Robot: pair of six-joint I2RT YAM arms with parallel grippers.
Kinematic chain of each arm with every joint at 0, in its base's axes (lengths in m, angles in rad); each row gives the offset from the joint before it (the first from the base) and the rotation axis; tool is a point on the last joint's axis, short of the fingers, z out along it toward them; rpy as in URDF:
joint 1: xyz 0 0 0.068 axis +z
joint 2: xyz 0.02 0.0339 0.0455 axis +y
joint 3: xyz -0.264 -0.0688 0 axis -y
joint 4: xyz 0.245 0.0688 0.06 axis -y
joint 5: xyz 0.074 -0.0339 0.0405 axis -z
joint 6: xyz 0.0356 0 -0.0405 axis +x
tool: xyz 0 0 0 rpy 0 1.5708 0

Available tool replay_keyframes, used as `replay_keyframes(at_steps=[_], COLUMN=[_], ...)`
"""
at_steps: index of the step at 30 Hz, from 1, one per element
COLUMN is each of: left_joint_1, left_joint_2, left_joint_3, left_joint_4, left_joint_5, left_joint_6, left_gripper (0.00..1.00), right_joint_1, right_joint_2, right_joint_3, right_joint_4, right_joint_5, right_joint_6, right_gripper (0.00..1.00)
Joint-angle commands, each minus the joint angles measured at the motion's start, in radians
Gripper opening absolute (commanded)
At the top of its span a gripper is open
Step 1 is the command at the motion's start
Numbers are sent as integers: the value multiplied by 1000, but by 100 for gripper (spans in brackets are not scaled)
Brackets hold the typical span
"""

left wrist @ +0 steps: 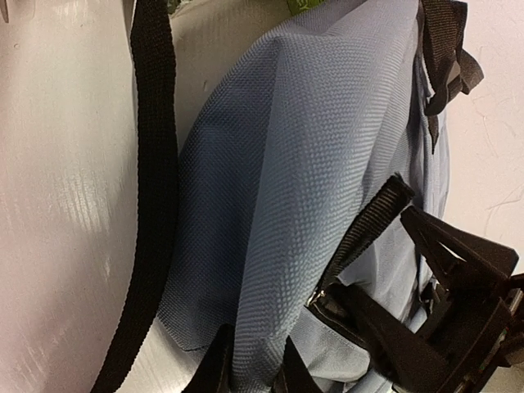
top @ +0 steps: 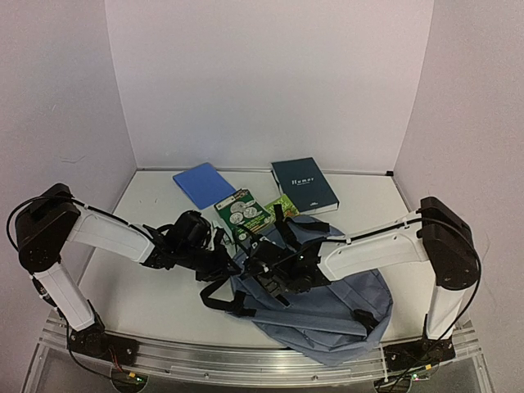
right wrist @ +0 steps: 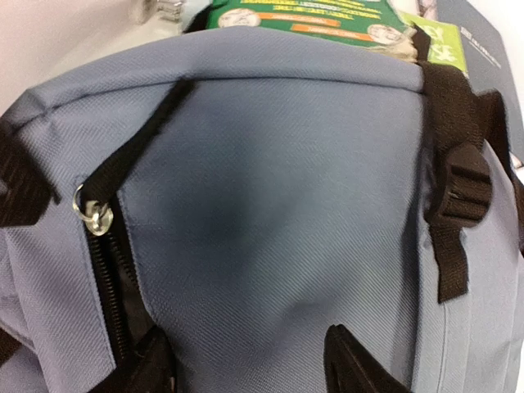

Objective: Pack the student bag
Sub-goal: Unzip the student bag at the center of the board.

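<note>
The green book [right wrist: 311, 16] is cut off by the right wrist view's top edge, its lower part behind the student bag [right wrist: 270, 205]. Lettering on the dark book [top: 304, 184] can be read in the top view.

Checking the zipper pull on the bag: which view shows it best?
Right wrist: the zipper pull sits close and unobstructed on the student bag. Left wrist shows its black tab and a small glint; top view, too small to tell.
</note>
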Motion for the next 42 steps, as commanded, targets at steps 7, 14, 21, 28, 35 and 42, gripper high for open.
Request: replay_keyframes(at_steps=[7, 14, 21, 28, 35, 42], left_joint_1=[-6, -6, -5, 21, 65, 275], left_joint_2=[-15, 2, 28, 48, -142, -417], left_joint_3=[25, 73, 184, 271, 200, 7], left_joint_4=[16, -42, -172, -239, -314, -384], left_joint_5=[-62, -102, -252, -297, -327, -242], left_joint_6=[-22, 8, 99, 180, 241, 268], left_gripper=[9, 5, 3, 9, 52, 78], right_joint_1=[-19, -19, -19, -26, -40, -44], right_joint_2=[-23, -123, -195, -178, -164, -151], right_joint_3=[31, 65, 81, 87, 105, 112], right_joint_4=[-90, -111, -101, -99, -96, -87], right_joint_5=[197, 84, -8, 30, 34, 19], right_joint_6=[65, 77, 129, 228, 288, 283], right_gripper=[10, 0, 0, 0, 0, 0])
